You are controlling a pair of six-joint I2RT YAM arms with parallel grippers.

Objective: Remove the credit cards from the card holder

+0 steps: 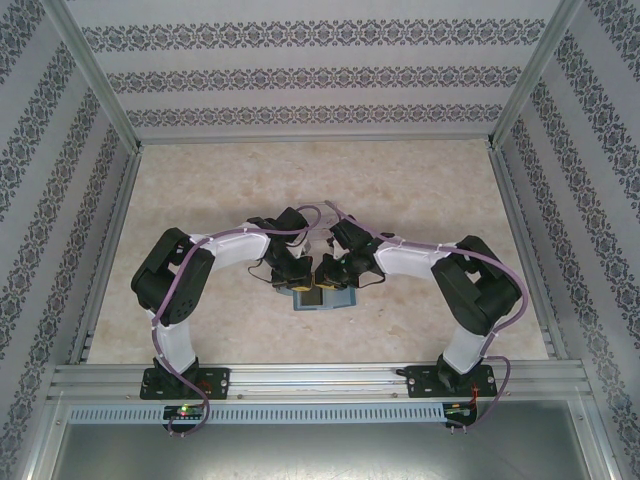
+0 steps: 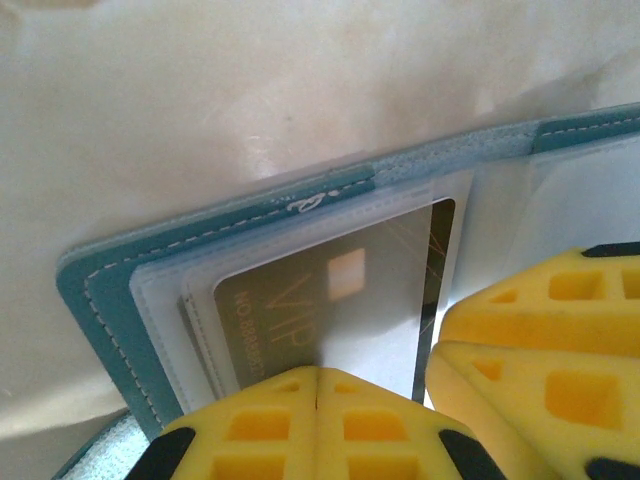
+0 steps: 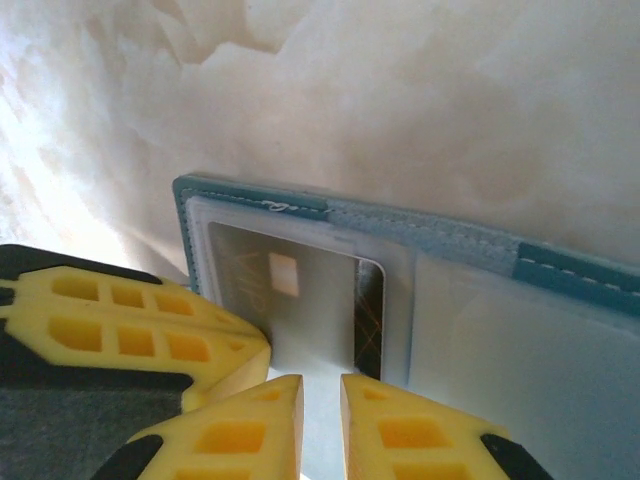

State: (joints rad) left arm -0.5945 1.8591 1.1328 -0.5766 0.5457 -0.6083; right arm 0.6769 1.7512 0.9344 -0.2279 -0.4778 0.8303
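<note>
The teal card holder [image 1: 322, 300] lies open on the table between the two arms, near the front edge. Its teal rim [image 2: 100, 300] frames clear pockets [image 3: 500, 350]. A dark credit card [image 2: 270, 300] printed VIP sits in the left-hand pocket, glare washing part of it pale. It appears again in the right wrist view [image 3: 240, 270]. My left gripper [image 2: 317, 385] is shut, its tips resting on that card's lower edge. My right gripper [image 3: 320, 395] stands close beside it, fingers slightly apart, with pale plastic showing in the gap. Both grippers [image 1: 300, 273] [image 1: 338, 272] crowd over the holder.
The holder rests on a cream marbled tabletop [image 1: 320, 180]. Patterned walls [image 1: 300, 80] and aluminium rails [image 1: 320, 375] enclose the table on all sides. The two sets of yellow fingers [image 2: 540, 340] [image 3: 130, 330] are almost touching each other.
</note>
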